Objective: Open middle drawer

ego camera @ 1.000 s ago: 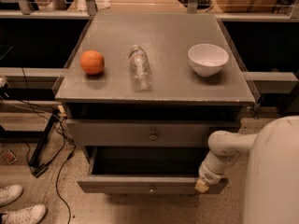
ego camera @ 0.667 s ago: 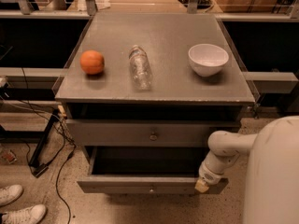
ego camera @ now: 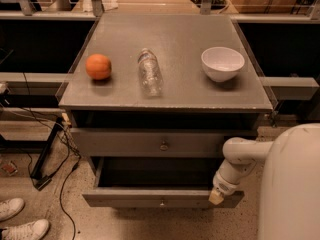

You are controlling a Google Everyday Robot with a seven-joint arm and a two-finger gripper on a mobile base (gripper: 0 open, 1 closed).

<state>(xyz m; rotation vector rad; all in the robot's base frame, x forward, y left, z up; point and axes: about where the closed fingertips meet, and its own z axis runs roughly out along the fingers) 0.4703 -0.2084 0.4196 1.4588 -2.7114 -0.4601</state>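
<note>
Grey and shallow, the middle drawer stands pulled well out of the cabinet, its dark inside open to view behind the long flat front. A small round metal knob sits at the centre of that front.

At the right end of the front is the gripper, its cream-coloured tip against or just over the drawer's top edge. Whether the jaws are apart or together cannot be told. The white arm bends down to it from the robot's pale rounded body at the lower right.

Directly above the middle drawer is the taller drawer with a larger knob; a dark gap shows between it and the cabinet top.

On the grey surface above, three things lie in a row, well apart:
- an orange at the left
- a clear plastic bottle on its side in the middle
- a white bowl upright at the right

Black cables trail over the speckled floor left of the cabinet, and a pair of white shoes shows in the lower left corner.
</note>
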